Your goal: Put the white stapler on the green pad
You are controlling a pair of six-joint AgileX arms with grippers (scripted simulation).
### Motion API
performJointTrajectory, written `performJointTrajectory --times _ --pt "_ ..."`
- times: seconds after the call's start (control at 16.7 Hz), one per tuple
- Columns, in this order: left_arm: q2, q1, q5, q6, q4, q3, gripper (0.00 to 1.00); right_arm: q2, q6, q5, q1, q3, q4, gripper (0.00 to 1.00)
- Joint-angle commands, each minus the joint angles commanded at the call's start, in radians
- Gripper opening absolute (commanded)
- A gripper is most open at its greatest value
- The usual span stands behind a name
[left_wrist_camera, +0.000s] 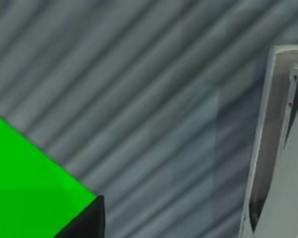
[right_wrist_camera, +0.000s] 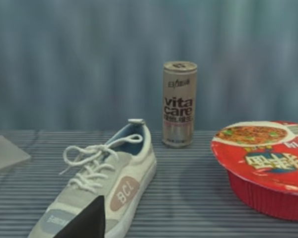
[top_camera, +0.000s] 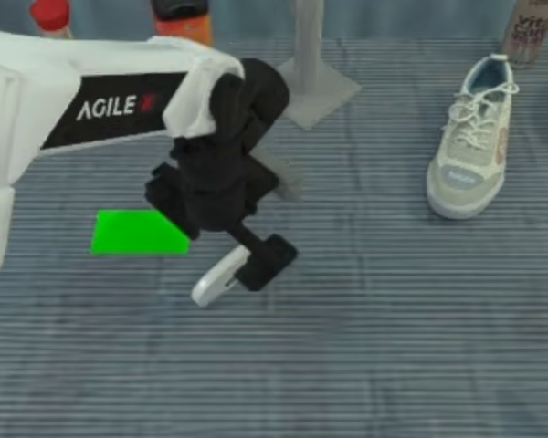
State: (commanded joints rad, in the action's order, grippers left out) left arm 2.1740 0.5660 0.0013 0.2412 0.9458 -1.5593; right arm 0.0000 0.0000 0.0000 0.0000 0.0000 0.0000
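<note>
Left gripper over the white stapler, just off the green pad's near-right corner.

The left gripper [top_camera: 256,265] is open over the far-right end of the white stapler [top_camera: 217,279], which slants from the claw down toward the pad's near side, its free end nearest the pad. The green pad [top_camera: 137,232] lies to the stapler's left and slightly farther back, close by but not touching it. From here, the carry looks like a short shift leftward and back. The right arm is out of the top view; its camera faces a sneaker [right_wrist_camera: 99,193].
</note>
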Motion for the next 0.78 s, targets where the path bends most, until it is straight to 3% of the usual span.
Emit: performJointTrajectory --times 0.36,0.78 --pt "0.019 0.0 0.0 0.0 -0.047 0.038 1.0 0.0 0.0 0.0 0.0 0.0 0.0 1.0" --pt "0.019 0.0 0.0 0.0 -0.047 0.038 0.47 0.0 0.0 0.0 0.0 0.0 0.0 1.0"
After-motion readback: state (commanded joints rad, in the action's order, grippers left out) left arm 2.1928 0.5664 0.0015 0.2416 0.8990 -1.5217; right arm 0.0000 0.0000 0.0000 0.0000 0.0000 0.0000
